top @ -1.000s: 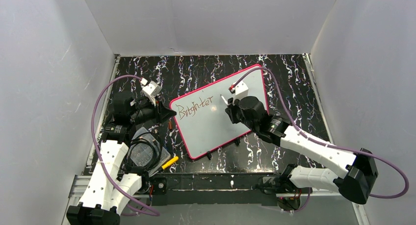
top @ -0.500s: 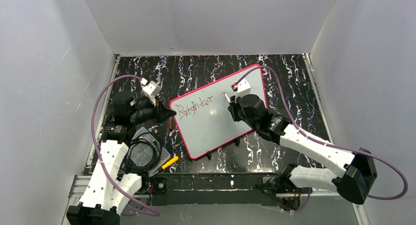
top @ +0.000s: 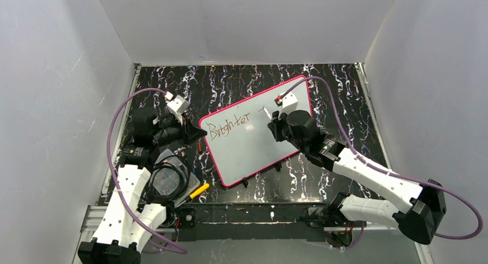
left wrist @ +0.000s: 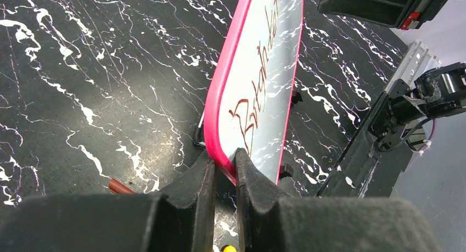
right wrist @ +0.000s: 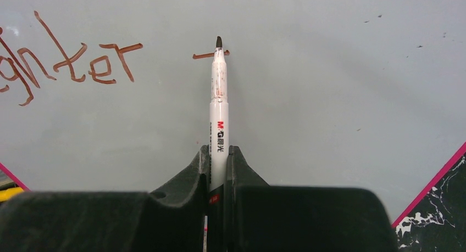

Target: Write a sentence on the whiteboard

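Holding dark coiled things too small to name, a clear plastic box [top: 168, 182] sits beside the left arm, near the front edge of the tabletop [top: 230, 83]; a yellow-tipped thing [top: 199, 190] lies just beside it; the whiteboard [top: 248, 153] lies askew mid-tabletop, its pink frame pinched at the left corner by the closed left gripper [left wrist: 224, 160]; the right gripper [right wrist: 218, 153] is clamped on a white marker [right wrist: 218, 98], tip at a short stroke just right of the sentence [right wrist: 71, 62], which reads only "Brighter"; bare white board face spreads below and right of the lettering; marbled tabletop shows between the board's far edge and the back wall [top: 247, 22], and along its right side.
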`<state>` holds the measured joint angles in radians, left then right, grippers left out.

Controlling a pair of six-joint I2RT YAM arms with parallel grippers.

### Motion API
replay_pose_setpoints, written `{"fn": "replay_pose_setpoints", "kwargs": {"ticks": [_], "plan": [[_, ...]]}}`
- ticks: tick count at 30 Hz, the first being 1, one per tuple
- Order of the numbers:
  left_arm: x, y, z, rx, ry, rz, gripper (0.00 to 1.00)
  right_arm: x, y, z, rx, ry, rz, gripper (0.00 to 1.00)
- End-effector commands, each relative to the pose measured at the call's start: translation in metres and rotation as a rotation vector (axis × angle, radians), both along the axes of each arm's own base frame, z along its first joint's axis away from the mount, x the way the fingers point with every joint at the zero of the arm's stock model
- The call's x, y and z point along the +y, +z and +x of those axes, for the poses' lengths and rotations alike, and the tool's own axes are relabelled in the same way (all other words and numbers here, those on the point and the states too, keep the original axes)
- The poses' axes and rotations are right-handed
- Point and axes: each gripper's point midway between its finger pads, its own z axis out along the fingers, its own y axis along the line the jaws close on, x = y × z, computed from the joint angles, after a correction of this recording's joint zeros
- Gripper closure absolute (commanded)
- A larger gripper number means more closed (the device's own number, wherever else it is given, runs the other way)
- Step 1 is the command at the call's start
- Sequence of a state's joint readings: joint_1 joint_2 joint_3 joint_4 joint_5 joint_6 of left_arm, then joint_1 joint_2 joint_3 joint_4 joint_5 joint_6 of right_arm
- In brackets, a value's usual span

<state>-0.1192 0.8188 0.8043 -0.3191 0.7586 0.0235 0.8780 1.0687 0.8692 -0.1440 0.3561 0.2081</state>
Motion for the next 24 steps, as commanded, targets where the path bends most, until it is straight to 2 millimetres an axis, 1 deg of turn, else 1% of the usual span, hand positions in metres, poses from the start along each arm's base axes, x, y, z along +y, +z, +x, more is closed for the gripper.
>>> {"fn": "replay_pose_setpoints", "kwargs": {"ticks": [1,5,10,14,19,24], "plan": [[0.006,-0.013,-0.001,-0.027,-0.006,0.072,1.00,0.011,0.018,0.008,-0.049,0.025,0.036,0.99],[0.006,-0.013,0.000,-0.027,-0.006,0.072,1.00,0.016,0.020,0.012,-0.058,0.033,0.028,0.99],[0.006,-0.013,-0.001,-0.026,-0.007,0.071,1.00,0.016,0.018,0.012,-0.056,0.033,0.021,0.99],[0.006,-0.013,-0.001,-0.028,-0.007,0.070,1.00,0.014,0.007,0.008,-0.024,0.032,0.014,0.99],[0.006,-0.012,-0.001,-0.029,-0.009,0.068,1.00,0.010,-0.014,0.001,0.035,0.027,-0.001,0.99],[0.005,-0.012,-0.002,-0.029,-0.010,0.068,1.00,0.008,-0.026,-0.007,0.078,0.026,0.009,0.99]]}}
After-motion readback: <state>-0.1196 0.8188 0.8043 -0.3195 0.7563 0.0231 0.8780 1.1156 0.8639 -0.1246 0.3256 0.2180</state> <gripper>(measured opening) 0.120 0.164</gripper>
